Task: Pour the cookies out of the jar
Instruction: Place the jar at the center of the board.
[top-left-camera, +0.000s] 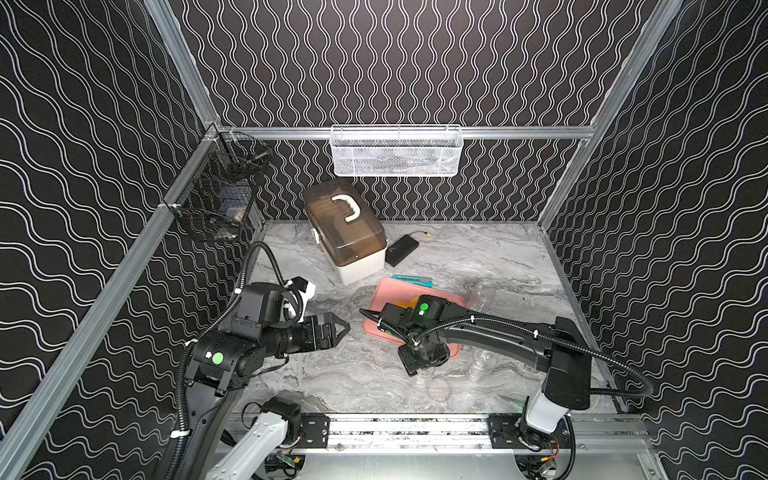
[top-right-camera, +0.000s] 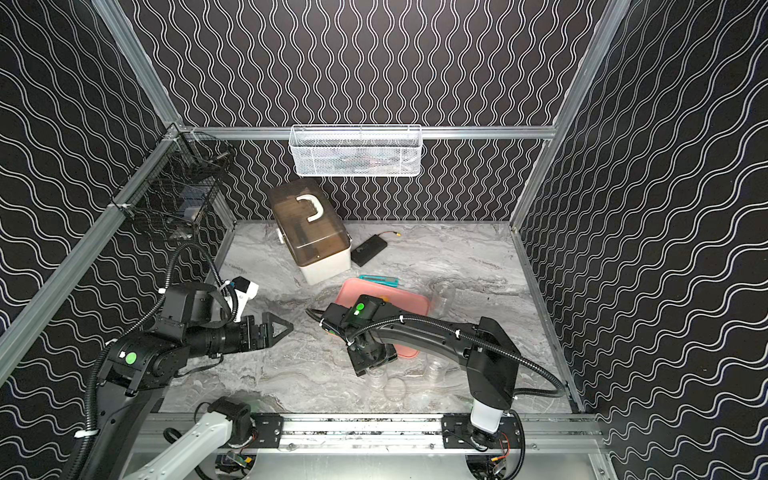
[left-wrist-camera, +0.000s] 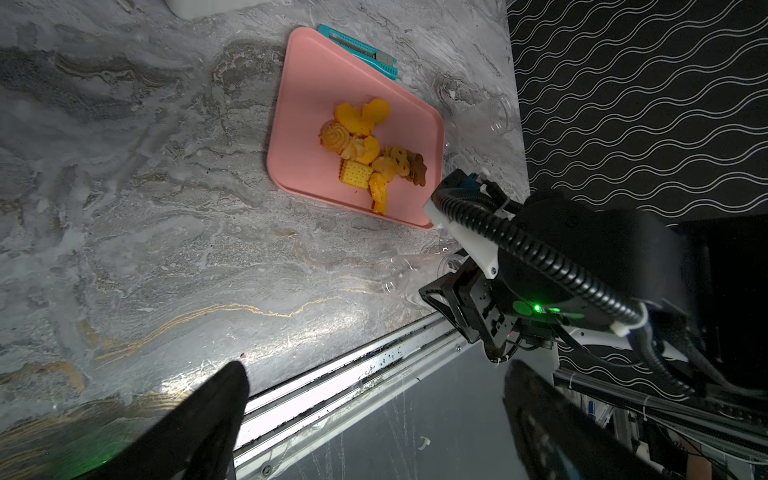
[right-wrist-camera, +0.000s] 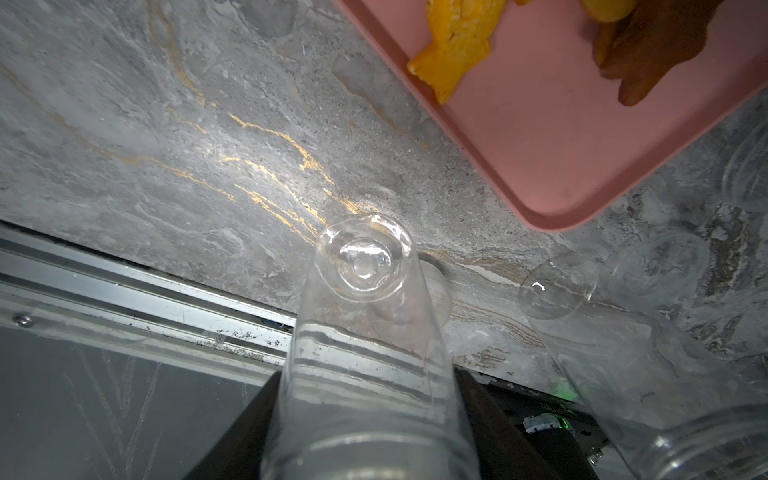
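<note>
The cookies (left-wrist-camera: 361, 153) lie in a loose heap of yellow-orange pieces with one brown star on the pink tray (left-wrist-camera: 307, 104), near its front edge; the tray also shows in both top views (top-left-camera: 390, 291) (top-right-camera: 365, 286). My right gripper (right-wrist-camera: 365, 424) is shut on the jar (right-wrist-camera: 365, 332), a clear plastic jar gripped near its ribbed neck, with its base pointing away over the table's front strip. Nothing shows inside it. In a top view the right gripper (top-left-camera: 419, 365) sits just in front of the tray. My left gripper (top-left-camera: 343, 328) (left-wrist-camera: 374, 370) hangs open and empty to the left.
Other clear jars (right-wrist-camera: 623, 353) (top-left-camera: 482, 295) lie right of the tray. A teal utility knife (left-wrist-camera: 361, 50) sits behind the tray. A brown-lidded storage box (top-left-camera: 345, 228) and a black pack (top-left-camera: 401, 249) stand at the back. The metal rail (left-wrist-camera: 332, 374) borders the table's front.
</note>
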